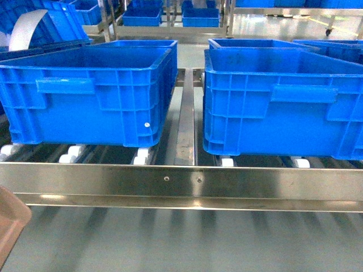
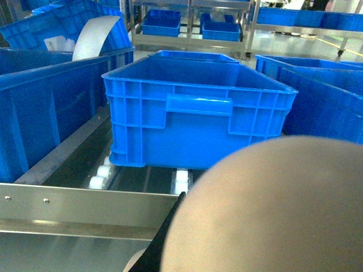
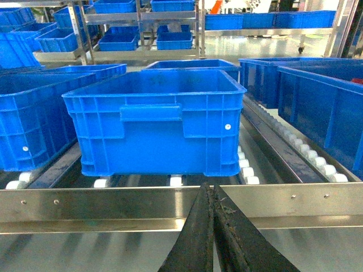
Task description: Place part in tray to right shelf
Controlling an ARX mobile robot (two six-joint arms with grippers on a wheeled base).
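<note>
Facing the steel shelf (image 1: 181,184) head-on, the head camera shows two big blue crates on white rollers; the left crate (image 1: 91,93) sits at 10 o'clock, the right crate (image 1: 283,102) at 2 o'clock, and a central divider rail (image 1: 185,119) runs between them toward 12 o'clock; the long front rail spans the picture from 9 to 3 o'clock. A beige corner of the tray (image 1: 12,226) pokes in at 8 o'clock, below the rail; the same tray (image 2: 266,209) fills the left wrist view from 4 to 6 o'clock as a wide, blurred beige curve, with a crate (image 2: 198,113) beyond it at 12 o'clock. The left gripper itself is mostly hidden behind that curve, but its fingers are nearly closed, most likely clamped on something. In the right wrist view the right gripper (image 3: 214,195) rises from 6 o'clock, its two dark fingers (image 3: 193,238) pressed together with nothing between them, tips just before the front rail, a crate (image 3: 159,119) beyond. The small blue part shows in no view.
</note>
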